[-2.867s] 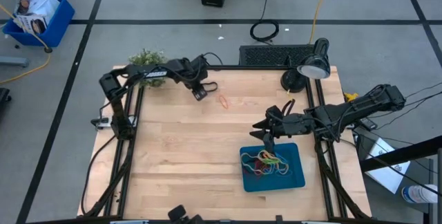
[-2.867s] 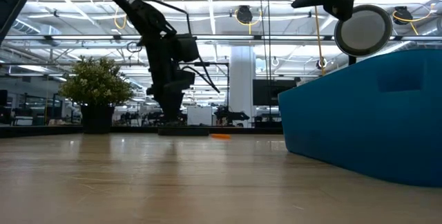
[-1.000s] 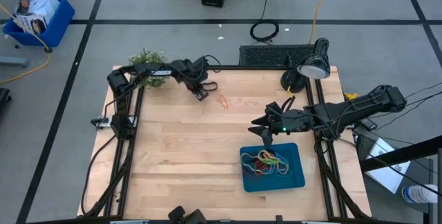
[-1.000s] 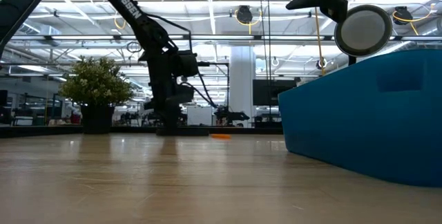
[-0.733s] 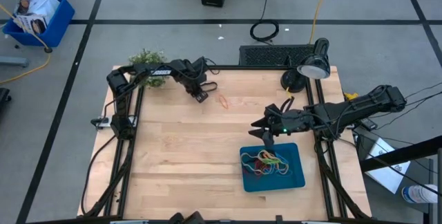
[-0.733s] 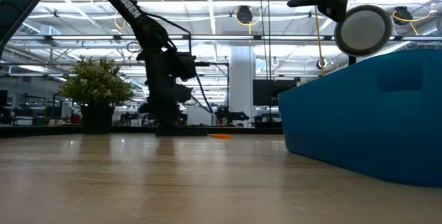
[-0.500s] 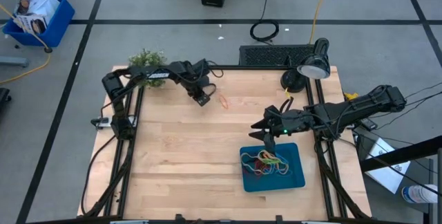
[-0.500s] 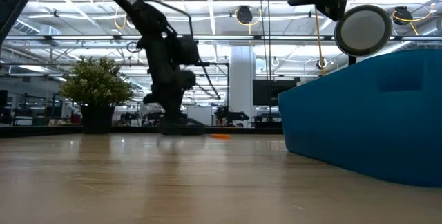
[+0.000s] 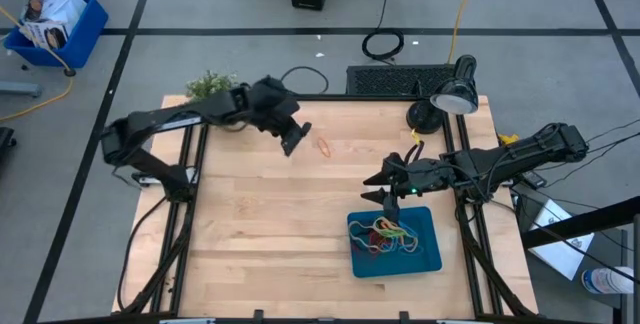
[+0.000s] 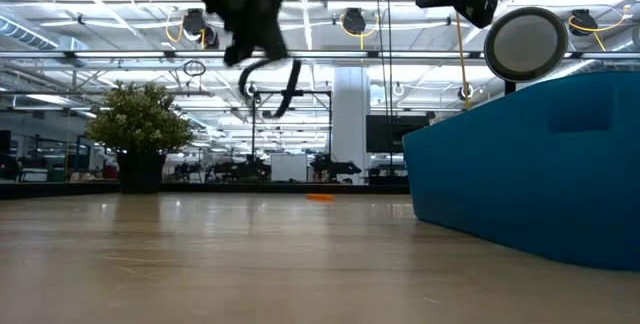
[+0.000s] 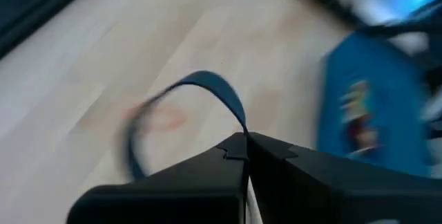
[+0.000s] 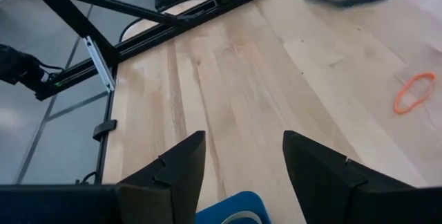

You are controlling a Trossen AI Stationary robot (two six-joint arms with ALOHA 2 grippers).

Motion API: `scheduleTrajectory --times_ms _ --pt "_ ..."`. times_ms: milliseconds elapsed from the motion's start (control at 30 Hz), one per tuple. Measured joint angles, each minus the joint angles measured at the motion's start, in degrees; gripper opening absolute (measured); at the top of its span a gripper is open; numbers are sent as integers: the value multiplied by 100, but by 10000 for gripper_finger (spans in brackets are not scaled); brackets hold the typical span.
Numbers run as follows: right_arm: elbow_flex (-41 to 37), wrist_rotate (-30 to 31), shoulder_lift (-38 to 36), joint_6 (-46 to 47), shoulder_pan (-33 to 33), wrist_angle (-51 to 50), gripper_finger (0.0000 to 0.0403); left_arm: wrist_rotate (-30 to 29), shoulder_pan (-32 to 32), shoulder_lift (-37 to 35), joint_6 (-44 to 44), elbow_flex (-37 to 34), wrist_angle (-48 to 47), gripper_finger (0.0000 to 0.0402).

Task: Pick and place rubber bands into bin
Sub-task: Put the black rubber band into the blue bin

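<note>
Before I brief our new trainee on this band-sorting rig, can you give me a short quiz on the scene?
1. True or false: the left gripper is shut on a dark band.
2. What colour is the band lying loose on the table?
3. The right gripper is: A) shut inside the bin B) open, beside the bin's far edge C) out of view

Key: 1 true; 2 orange; 3 B

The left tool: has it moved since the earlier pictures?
Yes. In the low view the left tool has risen off the table, well above the plant, shut on a dark rubber band.
</note>
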Motion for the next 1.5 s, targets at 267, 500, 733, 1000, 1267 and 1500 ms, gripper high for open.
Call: scheduleTrajectory --times_ms 267,500,733,1000,1267,1500 --pt "0 23 -1 -2 0 75 188 338 -860 -639 -513 7 1185 5" --pt "0 40 0 -74 9 946 191 324 -1712 -570 -712 11 1958 15" --pt "4 1305 151 -1795 328 1712 164 -373 -2498 -553 -715 9 2082 15" --pt "4 1679 941 -3726 631 3093 128 -588 -3041 -544 -616 9 2135 10" --pt "4 1681 1444 -3841 651 4221 118 -654 -3240 -546 -604 9 2276 7" --pt "4 1681 1658 -3534 636 4491 121 -656 -3236 -546 -605 9 2276 22"
